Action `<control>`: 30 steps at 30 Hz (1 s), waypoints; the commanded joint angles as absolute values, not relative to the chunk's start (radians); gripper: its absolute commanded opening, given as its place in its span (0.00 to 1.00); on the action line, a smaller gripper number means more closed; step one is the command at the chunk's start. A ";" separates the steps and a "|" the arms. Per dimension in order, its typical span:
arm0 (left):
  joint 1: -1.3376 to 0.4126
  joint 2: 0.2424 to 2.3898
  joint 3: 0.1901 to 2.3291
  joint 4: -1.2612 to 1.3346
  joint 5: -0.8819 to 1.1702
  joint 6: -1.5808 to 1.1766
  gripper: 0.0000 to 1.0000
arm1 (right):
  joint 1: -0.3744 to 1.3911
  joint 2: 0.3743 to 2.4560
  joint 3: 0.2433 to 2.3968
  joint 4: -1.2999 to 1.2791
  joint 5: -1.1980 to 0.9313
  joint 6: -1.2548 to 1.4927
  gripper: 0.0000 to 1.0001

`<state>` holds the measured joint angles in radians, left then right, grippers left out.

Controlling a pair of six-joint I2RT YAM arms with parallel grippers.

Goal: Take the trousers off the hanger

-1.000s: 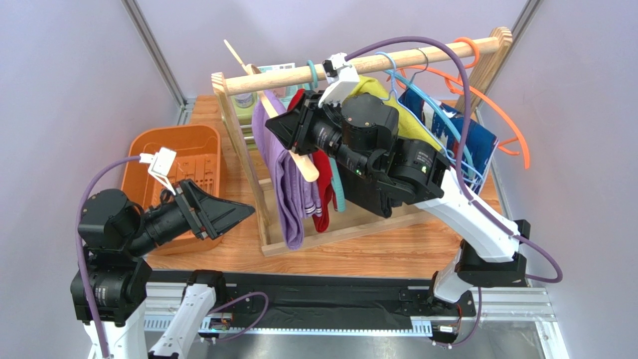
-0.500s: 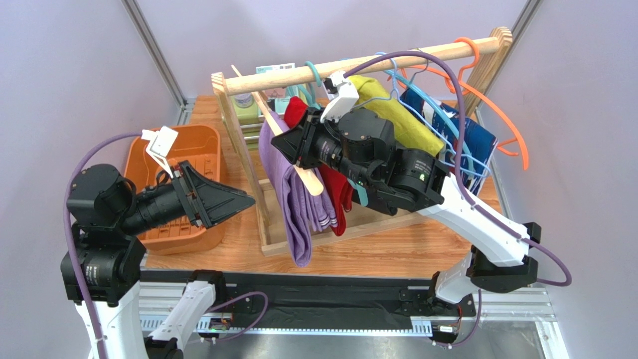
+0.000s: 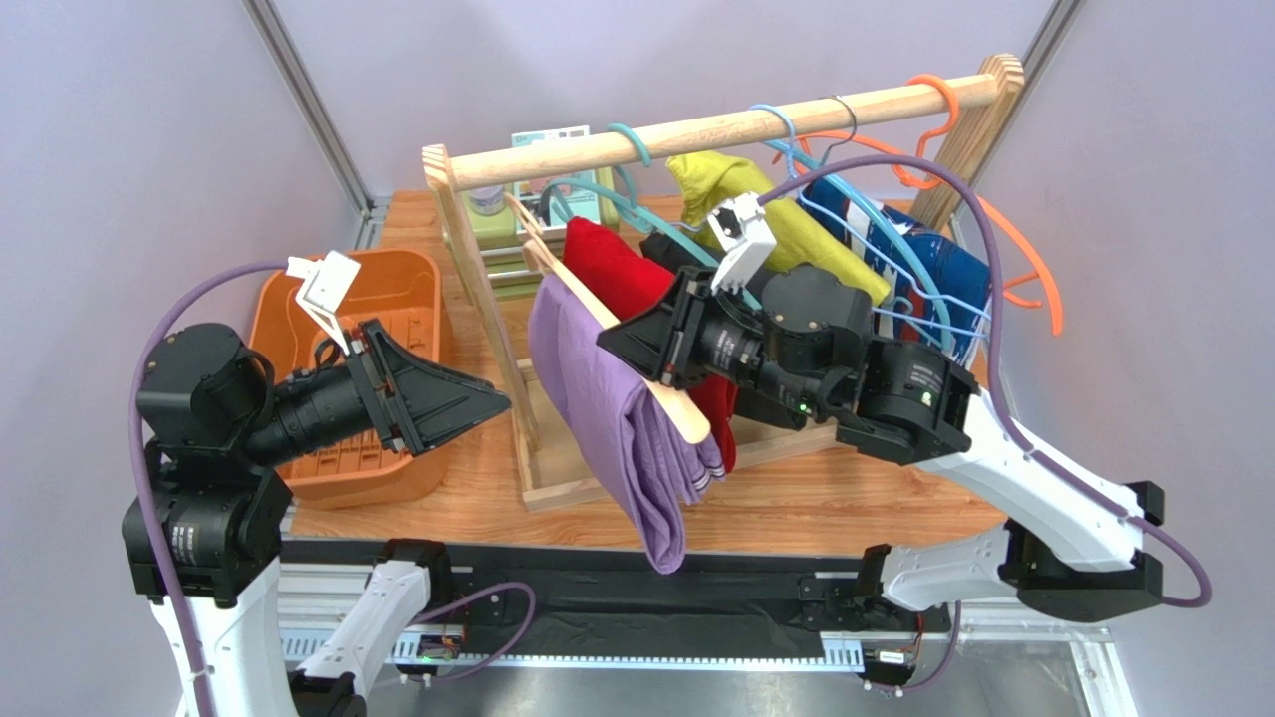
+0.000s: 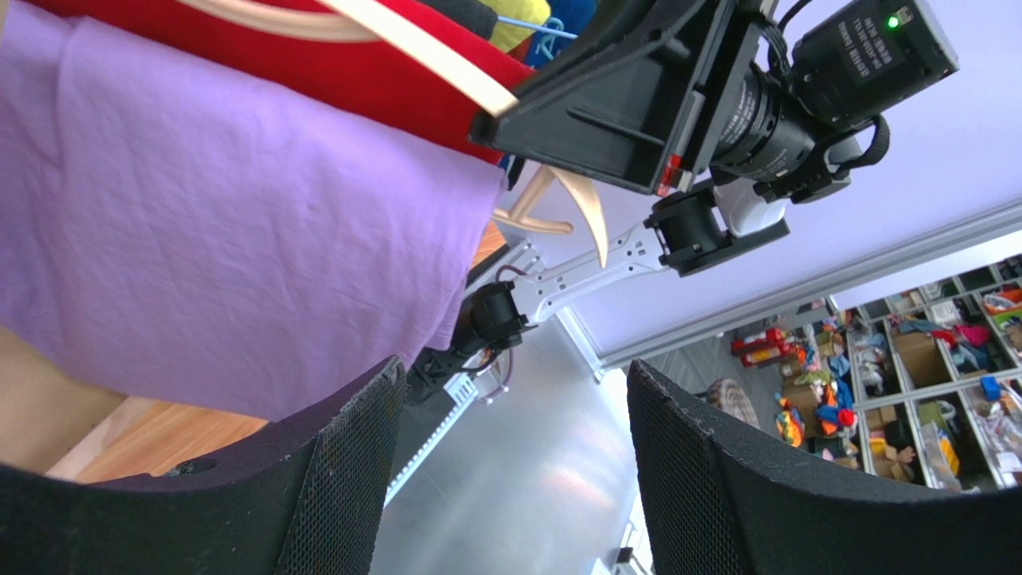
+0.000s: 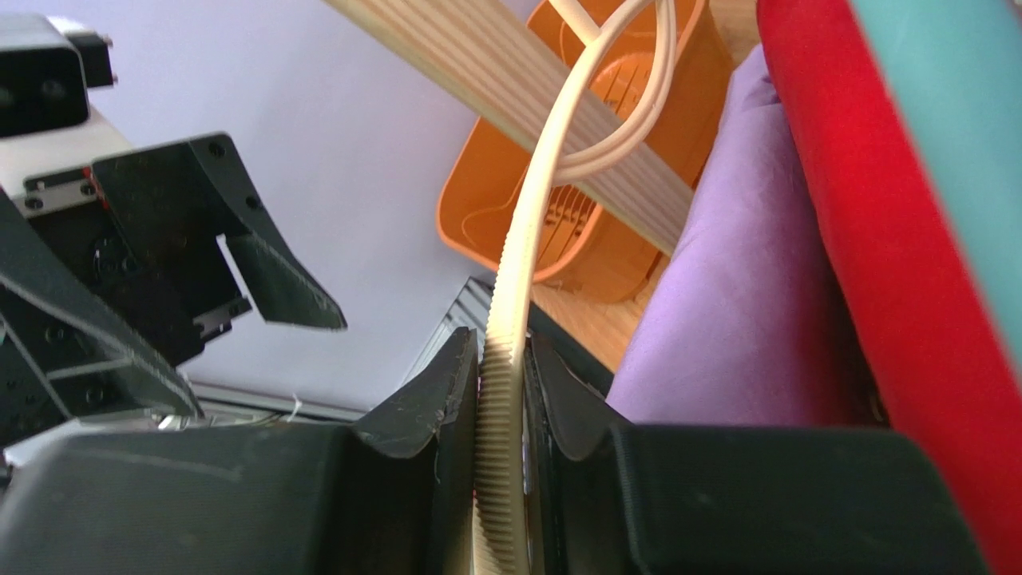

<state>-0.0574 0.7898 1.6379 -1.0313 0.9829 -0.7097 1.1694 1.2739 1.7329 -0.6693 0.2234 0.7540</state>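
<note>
tool (image 5: pixel 502 355) clamping hanger (image 5: pixel 525 240), trousers (image 5: pixel 744 300) (lavender) beside

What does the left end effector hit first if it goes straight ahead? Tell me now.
Most likely the trousers, hanging just ahead of the open left end effector on the hanger the right end effector grips. Depth is unclear.

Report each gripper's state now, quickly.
Left gripper: open, holding nothing, facing the trousers.
Right gripper: shut on the hanger.
</note>
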 commanded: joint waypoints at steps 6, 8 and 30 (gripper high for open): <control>-0.054 0.814 1.669 -1.025 1.051 -0.739 0.74 | 1.223 1.086 1.623 -0.620 0.135 0.764 0.00; -0.054 0.825 1.674 -1.020 1.077 -0.759 0.74 | 1.235 1.051 1.614 -0.635 0.155 0.772 0.00; -0.837 1.011 1.842 -1.032 0.159 -0.617 0.64 | 1.235 1.032 1.677 -0.735 0.331 0.857 0.00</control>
<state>-0.6025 0.9588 1.7874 -1.0424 0.6041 -0.6712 1.2324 1.0584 1.5993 -0.8177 0.2356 0.8345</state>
